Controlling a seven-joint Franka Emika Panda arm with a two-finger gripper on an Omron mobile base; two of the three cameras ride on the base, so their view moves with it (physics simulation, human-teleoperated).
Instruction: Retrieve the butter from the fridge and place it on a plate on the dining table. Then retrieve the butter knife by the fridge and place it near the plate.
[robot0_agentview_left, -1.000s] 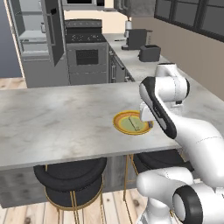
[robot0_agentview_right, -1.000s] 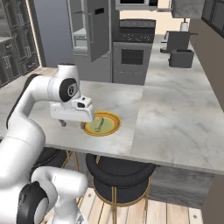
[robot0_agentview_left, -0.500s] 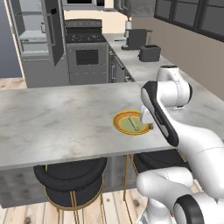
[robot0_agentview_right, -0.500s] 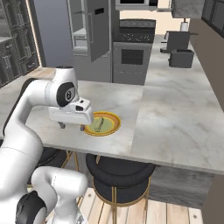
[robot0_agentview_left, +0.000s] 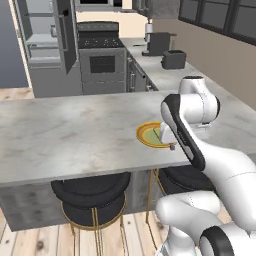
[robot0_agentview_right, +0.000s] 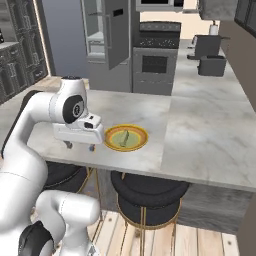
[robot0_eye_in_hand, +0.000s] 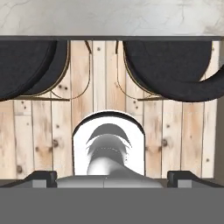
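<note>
Left base view shows the fridge (robot0_agentview_left: 47, 45) at the far end of the room with its door swung open, grey brushed metal, with shelves inside; beside it stands a dark oven (robot0_agentview_left: 102, 62). The right base view shows the same fridge (robot0_agentview_right: 107, 42) from the other side, and also dark cabinets (robot0_agentview_right: 17, 60) along the left wall, which the left base view does not have. The counter (robot0_agentview_left: 70, 135) is a long slab of grey-white marble with soft veins; under its near edge stand round black stools (robot0_agentview_left: 90, 192) on thin gold legs, on a pale wooden floor (robot0_eye_in_hand: 98, 87). The plate (robot0_agentview_right: 126, 137) lies near the counter's front edge, round and flat, orange-yellow at the rim and pale green in the middle. The butter (robot0_agentview_right: 125, 136), a small pale stick, lies on the plate's centre. The gripper (robot0_agentview_right: 79, 146) hangs over the floor, well back from the plate and the counter. In the hand view the fingers (robot0_eye_in_hand: 41, 177) stand wide apart with nothing between them, above the floor and stools.
</note>
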